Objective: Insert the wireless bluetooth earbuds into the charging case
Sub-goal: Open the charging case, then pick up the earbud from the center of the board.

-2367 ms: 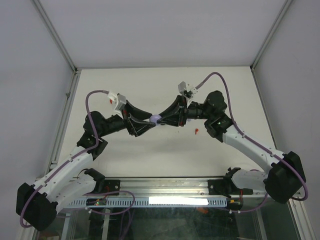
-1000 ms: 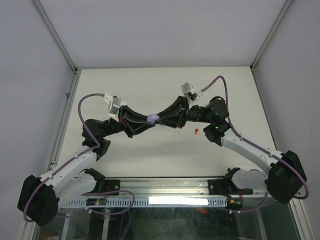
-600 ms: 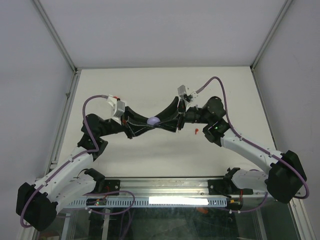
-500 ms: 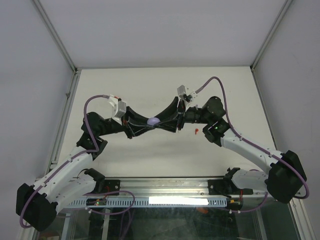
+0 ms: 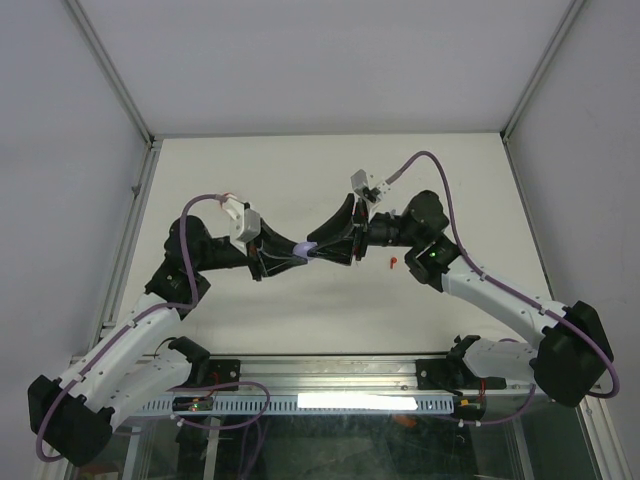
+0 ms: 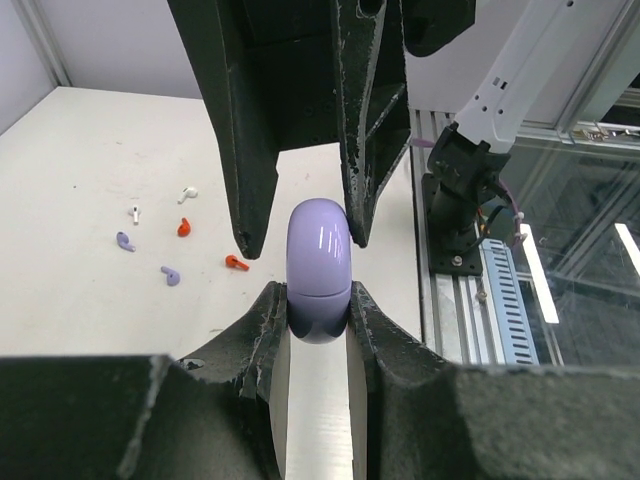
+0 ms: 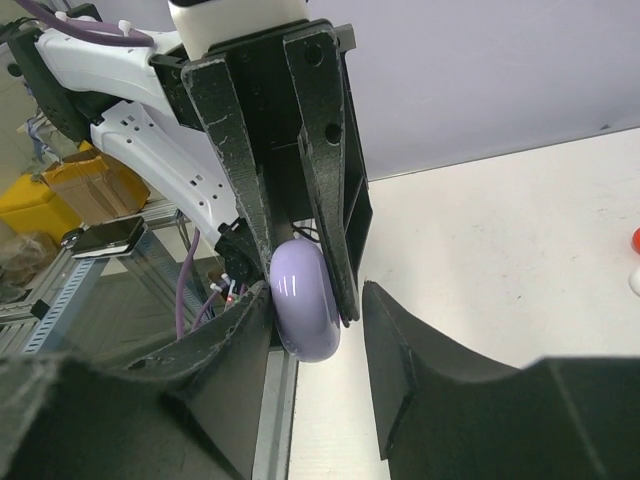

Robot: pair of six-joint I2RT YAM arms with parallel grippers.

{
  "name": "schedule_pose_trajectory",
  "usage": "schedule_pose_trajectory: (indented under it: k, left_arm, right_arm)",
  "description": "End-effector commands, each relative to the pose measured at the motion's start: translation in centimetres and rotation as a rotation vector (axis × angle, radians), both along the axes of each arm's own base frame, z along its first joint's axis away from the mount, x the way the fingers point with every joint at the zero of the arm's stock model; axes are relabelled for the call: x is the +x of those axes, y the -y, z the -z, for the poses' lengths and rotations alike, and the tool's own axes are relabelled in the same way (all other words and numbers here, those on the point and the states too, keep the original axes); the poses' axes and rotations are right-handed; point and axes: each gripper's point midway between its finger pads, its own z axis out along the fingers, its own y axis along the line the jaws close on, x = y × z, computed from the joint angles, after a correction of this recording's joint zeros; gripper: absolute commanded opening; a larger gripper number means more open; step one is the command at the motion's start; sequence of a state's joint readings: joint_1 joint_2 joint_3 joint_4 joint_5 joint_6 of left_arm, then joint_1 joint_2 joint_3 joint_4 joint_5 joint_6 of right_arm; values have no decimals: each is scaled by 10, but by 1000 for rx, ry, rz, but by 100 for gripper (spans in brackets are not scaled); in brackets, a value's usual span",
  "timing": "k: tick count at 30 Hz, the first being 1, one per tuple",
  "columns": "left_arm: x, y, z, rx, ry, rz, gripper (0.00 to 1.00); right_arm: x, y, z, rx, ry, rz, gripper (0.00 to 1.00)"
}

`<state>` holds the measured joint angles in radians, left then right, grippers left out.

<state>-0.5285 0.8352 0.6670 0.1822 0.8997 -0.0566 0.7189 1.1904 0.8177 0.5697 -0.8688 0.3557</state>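
A lavender charging case (image 6: 318, 270), closed, is pinched between the fingers of my left gripper (image 6: 318, 300), above the table's middle in the top view (image 5: 311, 247). My right gripper (image 7: 315, 310) straddles the same case (image 7: 305, 300) from the opposite side. Its left finger (image 7: 235, 335) touches the case and its right finger (image 7: 400, 340) stands apart, so it is open. Several earbuds lie loose on the table in the left wrist view: white (image 6: 187, 193), red (image 6: 183, 228), lavender (image 6: 170, 275) and orange-red (image 6: 235, 263). One red earbud (image 5: 393, 263) shows in the top view.
The two arms meet tip to tip over the white table (image 5: 330, 310). A metal rail (image 5: 330, 375) runs along the near edge by the arm bases. Enclosure posts (image 5: 135, 200) stand at the table's sides.
Both grippers stay together at the case. The left arm has shifted and its wrist has turned, and the case has drifted a little nearer.
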Motion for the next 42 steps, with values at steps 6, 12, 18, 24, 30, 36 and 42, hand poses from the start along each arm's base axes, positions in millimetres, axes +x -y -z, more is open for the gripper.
schedule_pose_trajectory:
  k: [6, 12, 18, 24, 30, 36, 42]
  left_arm:
    - [-20, -4, -22, -18, 177, 83, 0]
    - [-24, -6, -23, -21, 210, 99, 0]
    - [-24, -5, -21, -24, 206, 100, 0]
    - [-2, -7, -12, -23, 154, -31, 0]
    - [34, -14, 12, 8, 19, -237, 0]
    - [62, -24, 30, 19, -99, -414, 0]
    - [71, -27, 50, -29, -192, -479, 0]
  right_arm:
    - [11, 3, -21, 4, 15, 40, 44]
    - [42, 0, -12, -32, -19, 181, 43]
    - [47, -3, -3, -66, -51, 181, 43]
    - [48, 2, -8, -69, -55, 194, 43]
    - [57, 25, -7, -118, -113, 258, 43]
    - [103, 58, 17, -269, -43, 531, 70]
    - [146, 95, 65, -466, -129, 763, 76]
